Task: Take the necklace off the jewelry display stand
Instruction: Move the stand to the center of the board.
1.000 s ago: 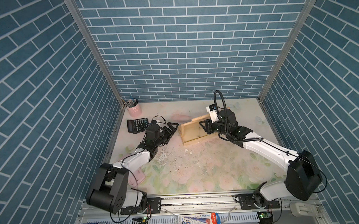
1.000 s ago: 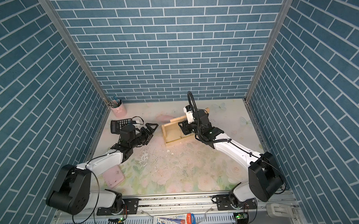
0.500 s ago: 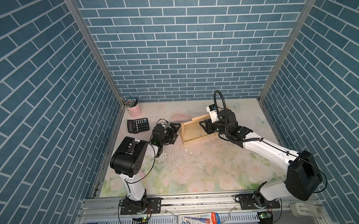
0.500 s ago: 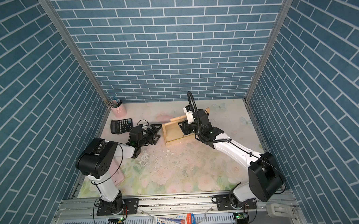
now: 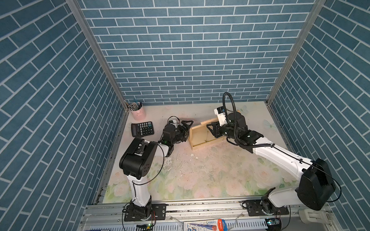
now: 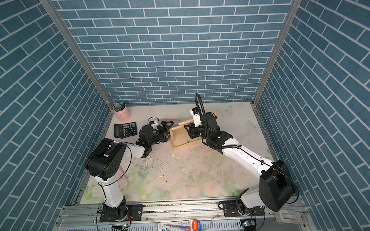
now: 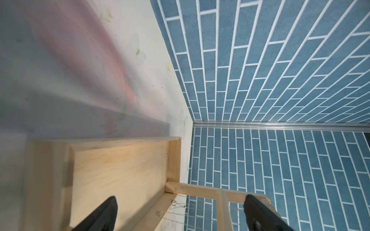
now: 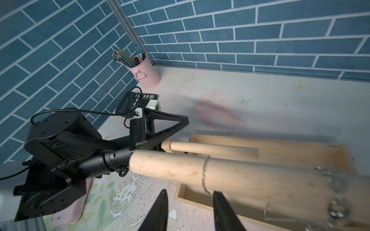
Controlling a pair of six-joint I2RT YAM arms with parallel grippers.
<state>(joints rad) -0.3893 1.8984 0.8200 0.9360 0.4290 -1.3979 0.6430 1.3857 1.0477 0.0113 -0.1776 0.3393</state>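
Pale wood stand (image 5: 200,135) sits mid-table, twd the back wall. A thin silver necklace (image 8: 204,173) is looped round its top bar (image 8: 230,174), v. close to the right gripper (image 8: 190,193). The chain hangs down by one finger. R jaws are a bit apart w/ nothing between them. Left gripper (image 5: 186,129) is just beside the stand's end, jaws wide apart, holding nothing. Calculator (image 5: 142,129) & pink cup (image 5: 138,113) sit near the back corner.

Bright, even light; wrist views partly blurred.
Left wrist view: pastel floral bench (image 7: 60,60) smears from 9 to 12 o'clock. Right wrist view: pale wooden jewelry display stand (image 8: 250,180) out of focus at 4 o'clock; blue brick wall (image 8: 260,30) lines curve.
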